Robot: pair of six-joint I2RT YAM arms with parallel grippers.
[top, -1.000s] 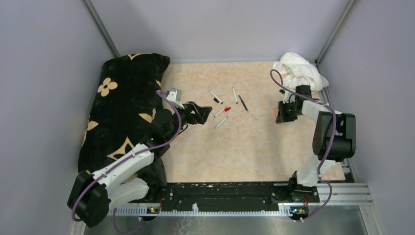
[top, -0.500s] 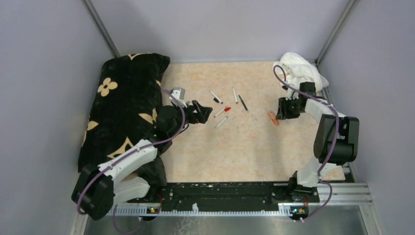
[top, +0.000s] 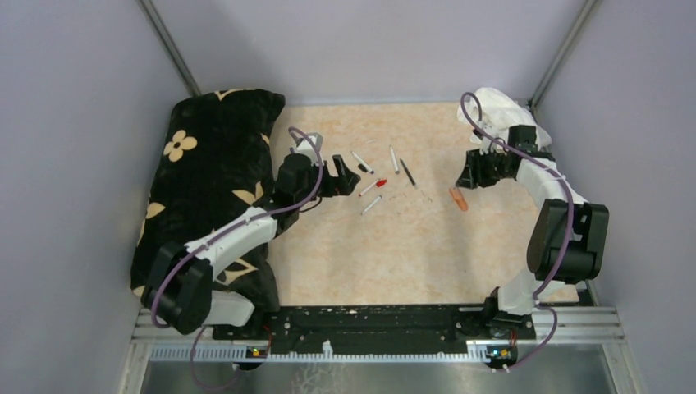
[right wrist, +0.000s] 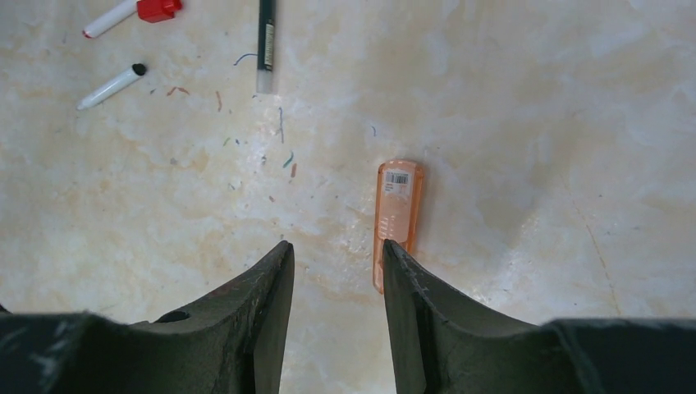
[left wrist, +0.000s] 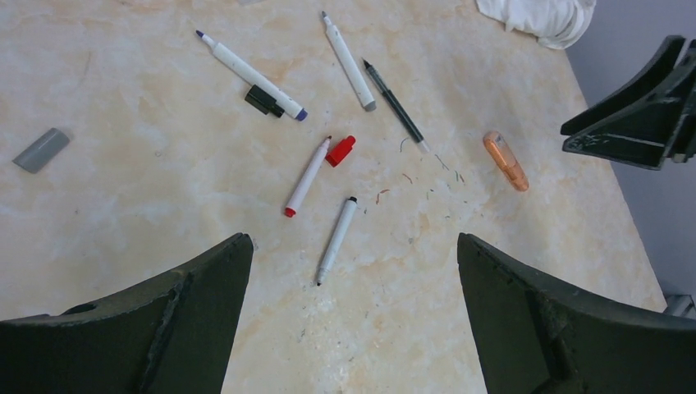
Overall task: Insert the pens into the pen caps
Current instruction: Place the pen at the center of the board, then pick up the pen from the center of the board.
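The right end effector (right wrist: 332, 246) hangs partly open over the worktop (top: 410, 246), with a narrow gap between its fingers (right wrist: 254, 304) and nothing in it. One orange highlighter (right wrist: 397, 217) lies flat just ahead of the fingertips. In the wrist view its near end is hidden behind one finger. From above it lies free on the worktop, near the end effector but apart from it. Whether it wears a cap I cannot tell.

The left end effector (left wrist: 353, 238) is spread wide and holds nothing. It hovers at the left side of the pen cluster, with one black flowered cushion (top: 205, 156) on its other side.

Ahead of it lie five thin pens, all flat, tips bare:
- The black-tipped pen (left wrist: 336, 240) is nearest.
- The red-tipped pen (left wrist: 305, 176) is just beyond it.
- The purple-tipped pen (left wrist: 246, 72), the grey-ended pen (left wrist: 349, 61) and the dark pen (left wrist: 396, 105) lie farther off.
- The grey-ended pen and the dark pen lie side by side, close but apart.

With the highlighter that makes six.

Three loose caps show:
- The red cap (left wrist: 341, 151) sits at the far end of the red-tipped pen, touching it or nearly so.
- The black cap (left wrist: 263, 100) rests against the barrel of the purple-tipped pen.
- The grey cap (left wrist: 41, 149) lies alone, well apart to the left.

Small ink marks (right wrist: 279, 123) dot the worktop between the pens and the highlighter. One white cloth (top: 505, 115) is bunched in the far right corner.
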